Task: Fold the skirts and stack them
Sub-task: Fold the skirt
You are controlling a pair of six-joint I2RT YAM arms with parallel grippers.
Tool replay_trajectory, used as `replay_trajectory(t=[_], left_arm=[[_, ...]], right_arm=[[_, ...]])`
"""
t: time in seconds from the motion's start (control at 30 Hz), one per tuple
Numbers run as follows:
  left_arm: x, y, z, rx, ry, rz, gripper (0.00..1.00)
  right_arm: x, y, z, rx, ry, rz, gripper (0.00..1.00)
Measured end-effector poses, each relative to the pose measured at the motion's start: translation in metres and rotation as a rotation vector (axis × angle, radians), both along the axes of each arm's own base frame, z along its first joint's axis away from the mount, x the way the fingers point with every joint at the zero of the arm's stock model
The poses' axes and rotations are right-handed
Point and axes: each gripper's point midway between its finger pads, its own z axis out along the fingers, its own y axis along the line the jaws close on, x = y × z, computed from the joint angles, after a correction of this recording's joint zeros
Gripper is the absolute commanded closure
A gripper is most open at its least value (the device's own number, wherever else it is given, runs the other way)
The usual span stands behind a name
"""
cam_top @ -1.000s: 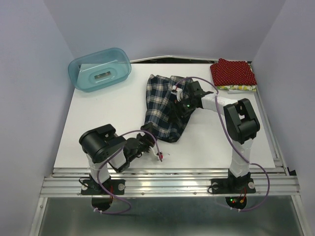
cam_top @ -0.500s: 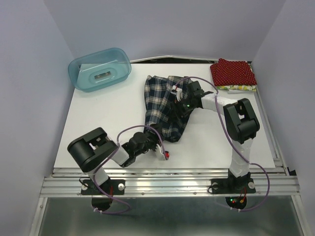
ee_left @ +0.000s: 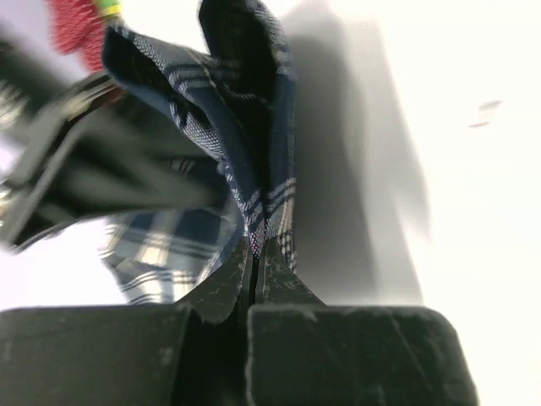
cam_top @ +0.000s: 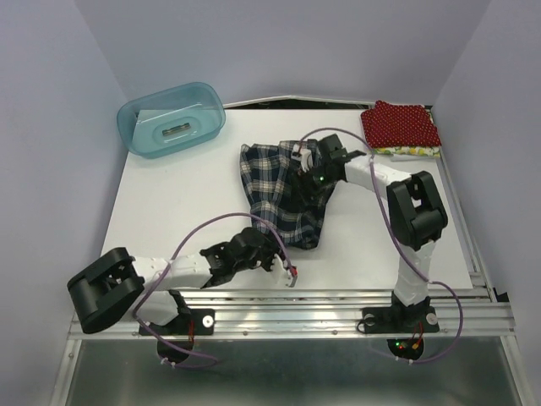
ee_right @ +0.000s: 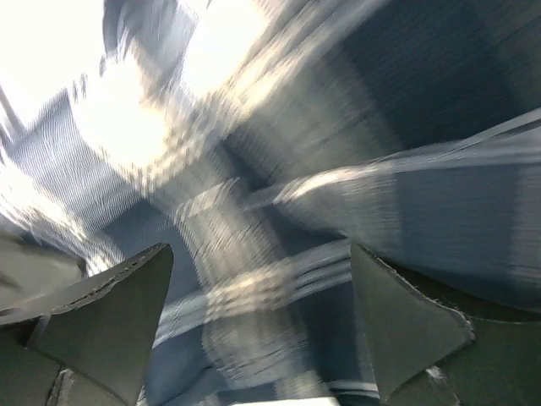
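While the left hand (ee_left: 254,262) clamps the hem of the plaid skirt (cam_top: 283,190), the fold needs a steady lift.
That hand is pinched shut on the hem farthest from the red skirt (cam_top: 401,123); the right hand (cam_top: 319,165) hovers spread apart over the middle of the plaid skirt. Best carry the hem low and taut toward the red skirt.

Left arm (cam_top: 161,269) and right arm (cam_top: 414,211): black joint housings, white links. Purple cable (cam_top: 334,130) runs along each.

I see my left gripper (ee_left: 254,258) with its 2 fingers pinched tight on the plaid skirt (ee_left: 250,165) edge, over the white table (ee_left: 478,220).
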Motion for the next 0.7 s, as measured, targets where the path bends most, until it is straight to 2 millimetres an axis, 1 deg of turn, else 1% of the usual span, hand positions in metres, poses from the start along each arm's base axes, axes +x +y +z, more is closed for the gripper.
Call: replay_trajectory(t=[0.03, 0.07, 0.1, 0.13, 0.17, 0.23, 0.27, 0.3, 0.33, 0.37, 0.4, 0.43, 0.47, 0.5, 0.53, 0.57, 0.6, 0.67, 0.7], left_arm=[[-0.009, -0.001, -0.001, 0.010, 0.033, -0.008, 1.00], [-0.019, 0.000, -0.003, 0.020, 0.076, -0.011, 1.00], [-0.030, -0.004, -0.001, 0.018, 0.103, -0.029, 1.00], [-0.041, -0.006, 0.000, 0.021, 0.140, -0.040, 1.00], [-0.048, -0.007, 0.000, 0.025, 0.171, -0.046, 1.00], [-0.060, -0.010, -0.001, 0.034, 0.238, -0.042, 1.00], [-0.063, -0.010, -0.001, 0.039, 0.268, -0.035, 1.00], [-0.066, -0.010, -0.001, 0.040, 0.298, -0.024, 1.00], [-0.069, -0.010, 0.001, 0.041, 0.334, -0.006, 1.00], [-0.070, -0.011, 0.002, 0.040, 0.355, 0.005, 1.00], [-0.071, -0.011, 0.004, 0.040, 0.381, 0.022, 1.00], [-0.071, -0.013, 0.006, 0.039, 0.401, 0.034, 1.00], [-0.072, -0.014, 0.009, 0.034, 0.422, 0.047, 1.00], [-0.073, -0.015, 0.011, 0.031, 0.441, 0.056, 1.00], [-0.075, -0.016, 0.013, 0.030, 0.462, 0.064, 1.00], [-0.076, -0.016, 0.015, 0.029, 0.477, 0.070, 1.00], [-0.078, -0.017, 0.017, 0.030, 0.497, 0.075, 1.00], [-0.082, -0.019, 0.019, 0.035, 0.531, 0.082, 1.00], [-0.083, -0.020, 0.022, 0.035, 0.549, 0.086, 1.00]], right_arm=[[0.006, 0.000, 0.006, -0.006, -0.002, -0.017, 0.07], [0.019, 0.000, 0.017, -0.002, -0.015, -0.037, 0.08], [0.042, 0.001, 0.036, 0.014, -0.069, -0.060, 0.07], [0.073, -0.001, 0.059, 0.036, -0.143, -0.099, 0.07], [0.097, -0.004, 0.076, 0.044, -0.206, -0.128, 0.07], [0.129, -0.009, 0.097, 0.049, -0.290, -0.170, 0.08], [0.156, -0.014, 0.113, 0.061, -0.360, -0.202, 0.09], [0.166, -0.017, 0.117, 0.060, -0.383, -0.217, 0.09], [0.182, -0.020, 0.117, 0.056, -0.403, -0.236, 0.10], [0.190, -0.021, 0.111, 0.050, -0.405, -0.244, 0.11], [0.197, -0.020, 0.100, 0.040, -0.395, -0.248, 0.13], [0.200, -0.019, 0.083, 0.031, -0.372, -0.244, 0.14], [0.200, -0.017, 0.062, 0.016, -0.340, -0.235, 0.19], [0.199, -0.016, 0.045, 0.002, -0.311, -0.229, 0.21], [0.193, -0.016, 0.021, -0.017, -0.264, -0.217, 0.23], [0.187, -0.015, 0.003, -0.033, -0.232, -0.201, 0.29], [0.178, -0.012, -0.014, -0.020, -0.202, -0.168, 0.33], [0.167, -0.007, -0.016, -0.016, -0.199, -0.133, 0.40], [0.155, -0.004, -0.018, -0.004, -0.188, -0.105, 0.47]])
